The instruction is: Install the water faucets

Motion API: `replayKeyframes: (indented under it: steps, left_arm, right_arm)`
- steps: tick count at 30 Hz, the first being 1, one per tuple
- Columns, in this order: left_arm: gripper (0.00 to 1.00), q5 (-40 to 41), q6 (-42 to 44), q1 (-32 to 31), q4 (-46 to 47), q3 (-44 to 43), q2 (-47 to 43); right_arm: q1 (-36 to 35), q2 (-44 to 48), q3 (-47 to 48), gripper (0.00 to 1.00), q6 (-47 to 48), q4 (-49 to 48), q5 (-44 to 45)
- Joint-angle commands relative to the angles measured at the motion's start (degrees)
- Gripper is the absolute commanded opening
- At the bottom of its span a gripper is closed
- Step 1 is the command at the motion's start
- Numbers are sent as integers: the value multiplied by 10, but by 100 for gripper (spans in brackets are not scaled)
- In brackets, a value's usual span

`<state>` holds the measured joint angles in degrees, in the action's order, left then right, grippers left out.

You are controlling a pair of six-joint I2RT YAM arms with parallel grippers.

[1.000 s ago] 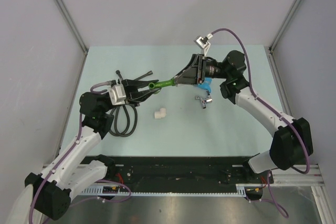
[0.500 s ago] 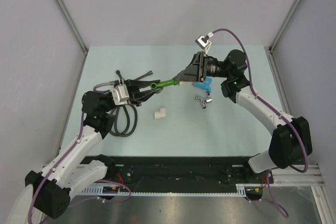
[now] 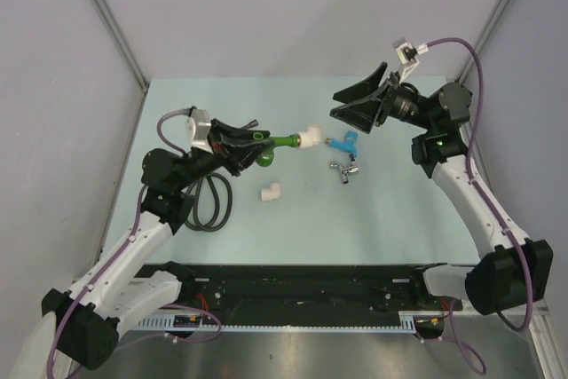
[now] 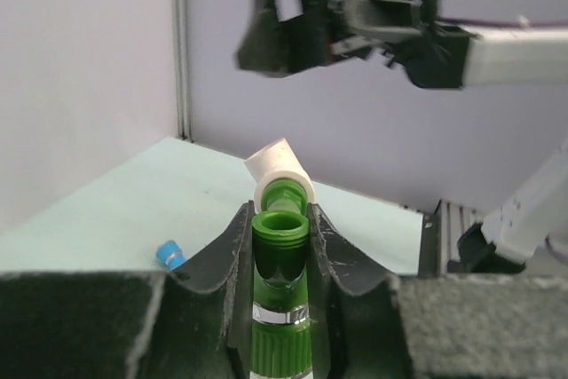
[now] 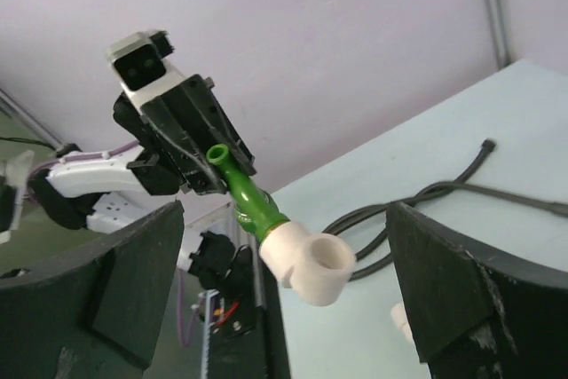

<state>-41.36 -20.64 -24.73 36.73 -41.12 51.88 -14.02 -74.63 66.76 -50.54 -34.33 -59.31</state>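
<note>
**Top view, with both wrist views.** The left gripper (image 3: 253, 146) is clamped on the green faucet (image 3: 282, 140) and holds it above the table (image 3: 399, 210), near the table's centre. A white elbow fitting (image 3: 311, 137) sits on the faucet's far end, touching it. How deeply it is seated cannot be told. The right gripper (image 3: 344, 106) hangs at about 2 o'clock of the elbow, apart from it, with its jaws spread wide and nothing between them.

**Orientation.** In the top view the green faucet's long axis lies close to the 9–3 o'clock line. The elbow end points toward 3 o'clock, and the other end is caught between the left fingers. In the right wrist view the elbow's free socket opens toward that camera.

**Step in hand (judgement).** The faucet is probably being mated to the elbow. To do this well, the left grip should stay firm enough that the faucet cannot spin. The right jaws should close squarely on the elbow's body and turn it about the faucet's own axis. A sideways load could cross the thread or lever the faucet out of the fingers.

**Other parts.** The blue-handled faucet (image 3: 343, 143) lies on the table at about 4 o'clock of the elbow, untouched. A second white elbow (image 3: 271, 191) lies at 7 o'clock, and a black hose (image 3: 209, 206) lies under the left arm.
</note>
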Motion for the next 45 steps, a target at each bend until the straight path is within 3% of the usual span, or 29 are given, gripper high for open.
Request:
replayKeyframes:
  steps: [1, 6, 13, 19, 29, 33, 41, 44, 45]
  left_arm:
    - [0, 115, -147, -1, -79, -64, 2]
    - [0, 127, -253, 2, -110, -95, 29]
    - [0, 82, -447, 6, -98, -116, 83]
    - [0, 53, -535, 7, -61, -116, 115]
    - [0, 30, -567, 9, -63, -117, 112]
    - [0, 25, -567, 9, -61, -117, 107]
    - [0, 21, -553, 9, -47, -113, 97]
    - [0, 18, -535, 10, -40, -114, 96]
    - [0, 19, -521, 10, -36, -113, 97]
  right_arm:
    - [-3, 86, 14, 100, 280, 147, 38]
    - [-40, 161, 14, 100, 542, 293, 81]
    - [-156, 202, 14, 100, 776, 445, 225]
    - [-210, 187, 14, 99, 831, 484, 284]
    - [-263, 149, 13, 98, 908, 529, 395]
    - [-275, 133, 13, 93, 913, 530, 395]
    - [-277, 121, 13, 68, 862, 500, 317]
    - [-276, 118, 14, 52, 827, 485, 281]
    - [-275, 116, 13, 42, 816, 480, 273]
